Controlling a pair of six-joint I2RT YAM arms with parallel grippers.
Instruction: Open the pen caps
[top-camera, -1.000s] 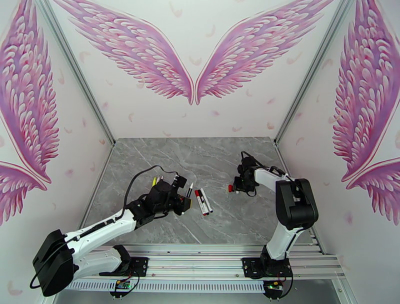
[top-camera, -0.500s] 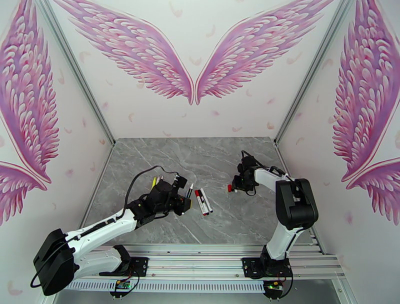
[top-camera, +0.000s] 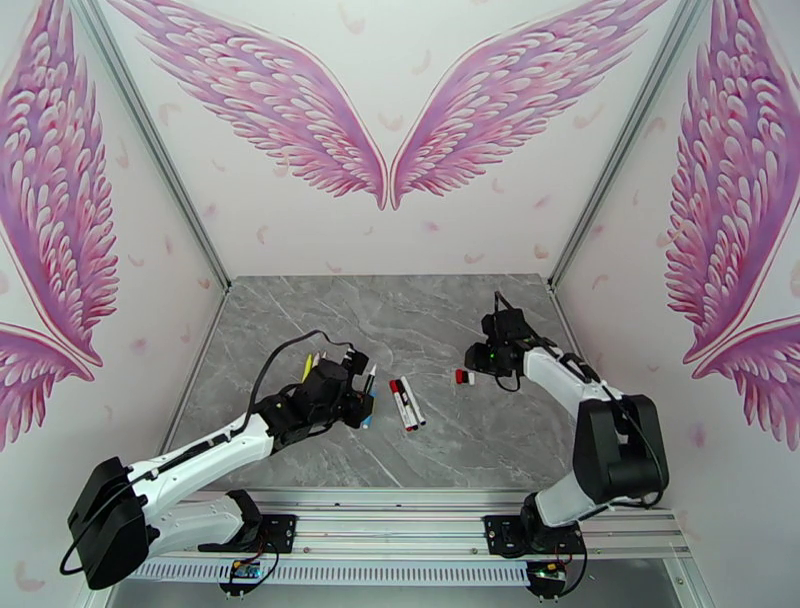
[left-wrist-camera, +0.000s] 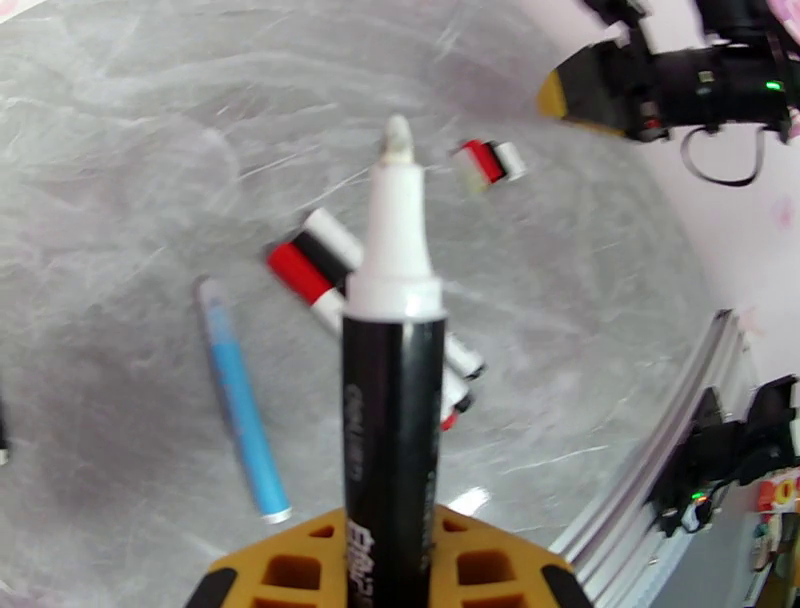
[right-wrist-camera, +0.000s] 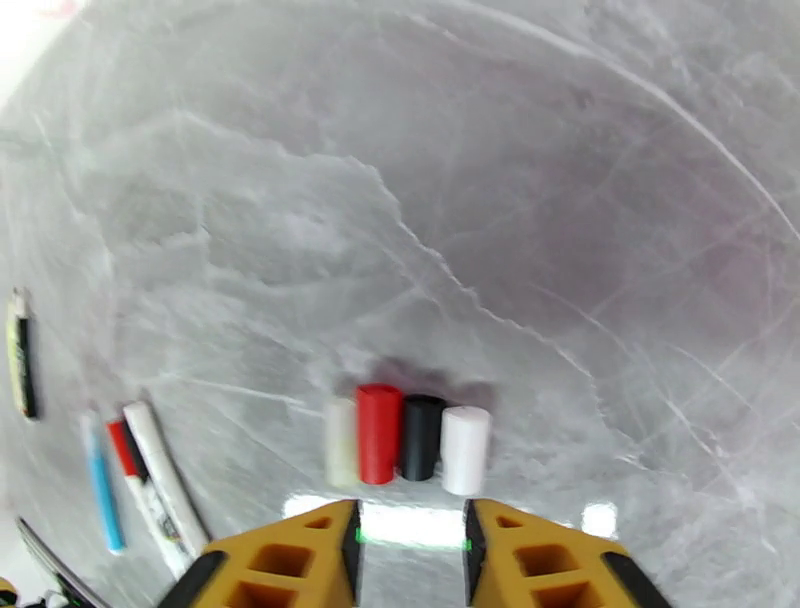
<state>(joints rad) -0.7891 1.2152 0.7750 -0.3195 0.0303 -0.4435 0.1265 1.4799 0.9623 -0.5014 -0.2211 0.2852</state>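
My left gripper (left-wrist-camera: 393, 545) is shut on a black-barrelled pen (left-wrist-camera: 393, 400) whose bare white tip points away from the camera, with no cap on it. In the top view this left gripper (top-camera: 358, 402) hangs just left of the red and black pens (top-camera: 405, 401). Several pen caps (right-wrist-camera: 405, 440) lie in a row on the table: cream, red, black and white. My right gripper (right-wrist-camera: 410, 535) stands open just in front of them, fingers apart with nothing between. In the top view the right gripper (top-camera: 480, 358) is up and to the right of the caps (top-camera: 462, 377).
A blue pen (left-wrist-camera: 240, 400) lies on the grey marble table (top-camera: 420, 320) left of the red and black pens (left-wrist-camera: 315, 262). Yellow pens (top-camera: 308, 366) lie behind the left arm. A metal rail (top-camera: 400, 510) runs along the near edge.
The right gripper opened, left the cap on the table with the others, and drew back up and to the right. The left gripper has shifted slightly, still holding its pen.
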